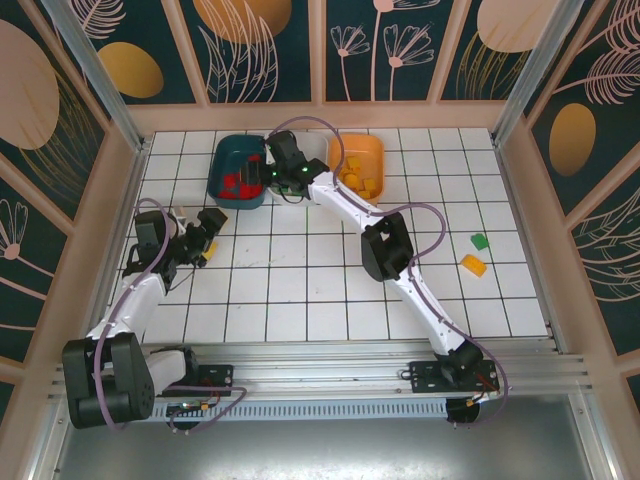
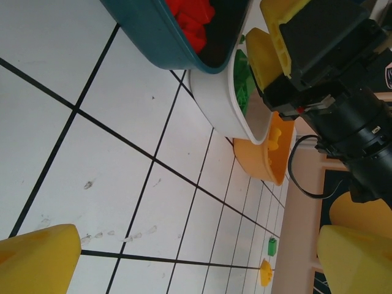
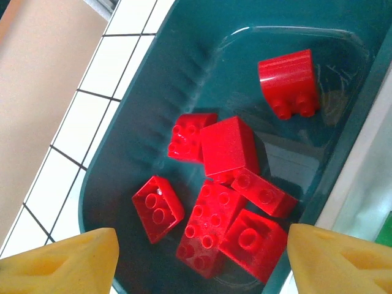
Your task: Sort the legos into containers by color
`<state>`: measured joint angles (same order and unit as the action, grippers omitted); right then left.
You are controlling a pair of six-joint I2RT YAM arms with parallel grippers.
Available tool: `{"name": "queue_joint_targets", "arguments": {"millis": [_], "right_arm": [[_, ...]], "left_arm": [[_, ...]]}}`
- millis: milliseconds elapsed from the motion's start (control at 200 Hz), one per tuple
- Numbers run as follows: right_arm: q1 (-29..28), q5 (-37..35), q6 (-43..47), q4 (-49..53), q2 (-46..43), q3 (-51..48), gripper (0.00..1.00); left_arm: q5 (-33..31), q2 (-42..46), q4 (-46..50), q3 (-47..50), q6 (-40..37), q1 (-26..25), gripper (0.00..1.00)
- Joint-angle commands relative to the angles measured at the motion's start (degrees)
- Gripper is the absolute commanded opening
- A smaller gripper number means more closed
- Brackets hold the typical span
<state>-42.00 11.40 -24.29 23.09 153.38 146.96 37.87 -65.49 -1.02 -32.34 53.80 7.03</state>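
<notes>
The right gripper [image 3: 202, 263] hangs over the teal tub [image 3: 141, 116], its jaws well apart with nothing between them; below it a heap of red bricks [image 3: 229, 184] lies on the tub floor, one more sitting apart toward 1 o'clock. The left gripper [image 2: 196, 260] hovers above bare table [image 1: 300, 300] at about 9 o'clock in the top view, jaws spread wide and empty.

The three tubs sit in a row along the far edge, around 12 o'clock: teal, then the white tub [image 2: 220, 116] holding green bricks [image 2: 245, 86], then the orange tub [image 1: 375, 150] holding yellow ones. Two pieces remain loose out at 3 o'clock: a green brick [image 1: 480, 240] and, just nearer, a yellow brick [image 1: 473, 264], close together but apart.

These look light, hard and stiff; they should take a firm pinch without harm. Their smooth sides are probably slippery, so the jaws had best close squarely on two opposite flat walls, low down, not across studs or corners; an off-centre pinch would likely squirt one away.
</notes>
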Motion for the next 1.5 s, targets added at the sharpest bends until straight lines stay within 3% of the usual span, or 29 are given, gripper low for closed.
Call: {"name": "queue_joint_targets", "arguments": {"millis": [0, 165, 255, 390, 445, 540, 706, 861, 1076, 1296, 1491], "right_arm": [[-0.39, -3.72, 1.43, 1.96, -7.55, 1.66, 0.73], [-0.72, -13.35, 3.36, 5.03, -21.25, -8.72, 0.7], [-0.24, -19.87, 3.47, 3.29, -33.35, -25.3, 0.7], [5.03, -27.4, -0.76, 2.14, -52.99, -53.66, 0.73], [10.1, -27.38, -3.34, 2.19, -61.06, -65.12, 0.74], [24.17, -25.4, -9.11, 4.44, -73.52, -80.83, 0.76], [47.57, -21.41, -8.91, 5.71, -87.24, -97.88, 0.89], [58.74, -12.52, -6.21, -0.37, -87.31, -106.61, 0.97], [61.11, -10.09, -3.54, -5.64, -75.54, -108.9, 0.97], [55.1, -8.49, -2.16, -7.92, -68.31, -105.15, 0.89], [47.17, -2.99, -2.1, -8.96, -68.01, -101.66, 0.8]], "left_arm": [[1.86, 2.13, 0.1, -2.36, -1.45, 0.3, 0.99], [1.95, 5.92, -3.51, -1.53, 0.49, -0.44, 0.98], [-0.47, 7.36, -4.52, -1.67, 0.62, -3.77, 0.98], [-4.89, 5.96, -8.34, -1.74, 0.85, -14.26, 0.99], [-6.91, 4.31, -10.38, -1.6, 0.88, -19.05, 0.99], [-9.44, 0.21, -14.83, -1.5, 0.88, -27.21, 0.99], [-9.39, -8.04, -21.68, -2.41, 0.98, -36.02, 0.98], [-8.03, -13.22, -24.97, -2.68, 0.61, -37.3, 0.98], [-6.17, -16.62, -24.59, -3.46, -1.3, -37.35, 0.99], [-5.84, -18.37, -24.06, -4.02, -2.35, -37.28, 0.98], [-5.78, -19.97, -23.86, -4.8, -2.08, -37.33, 0.99]]}}
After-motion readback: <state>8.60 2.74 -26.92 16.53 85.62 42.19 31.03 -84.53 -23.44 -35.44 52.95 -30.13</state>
